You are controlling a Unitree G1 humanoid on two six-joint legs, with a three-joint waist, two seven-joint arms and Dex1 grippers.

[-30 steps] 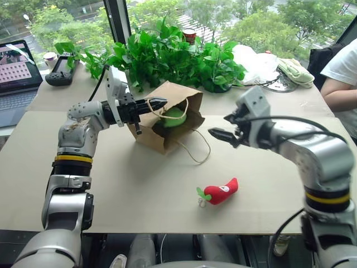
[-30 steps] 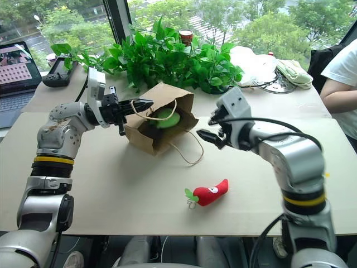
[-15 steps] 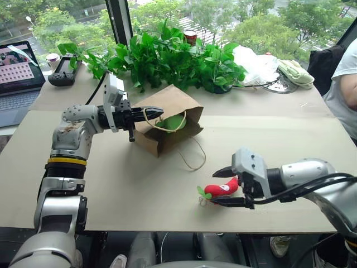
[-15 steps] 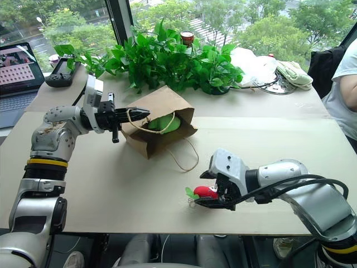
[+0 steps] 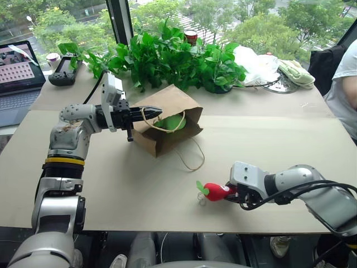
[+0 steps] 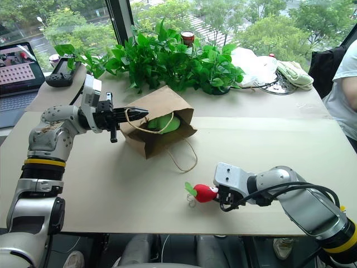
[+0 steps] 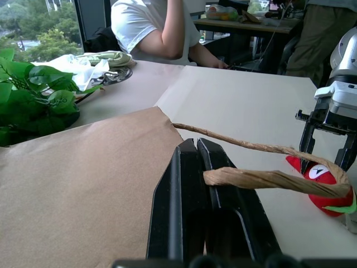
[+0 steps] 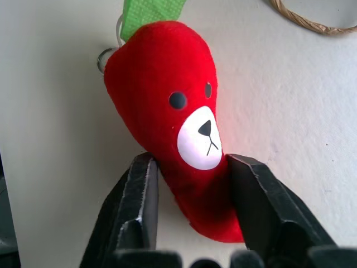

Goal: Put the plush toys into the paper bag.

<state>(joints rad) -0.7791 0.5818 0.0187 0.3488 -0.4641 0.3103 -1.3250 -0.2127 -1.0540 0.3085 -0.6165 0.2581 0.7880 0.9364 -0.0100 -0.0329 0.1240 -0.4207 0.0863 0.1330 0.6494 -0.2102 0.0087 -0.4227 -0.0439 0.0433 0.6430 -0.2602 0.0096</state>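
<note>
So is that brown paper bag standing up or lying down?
Lying on its side. The paper bag rests on the table with its mouth facing sideways, the green toy visible inside.

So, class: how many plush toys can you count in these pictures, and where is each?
2. The green toy sits inside the paper bag; the red chili toy lies on the table, between the right gripper's fingers. Others could be hidden deeper in the bag.
</note>
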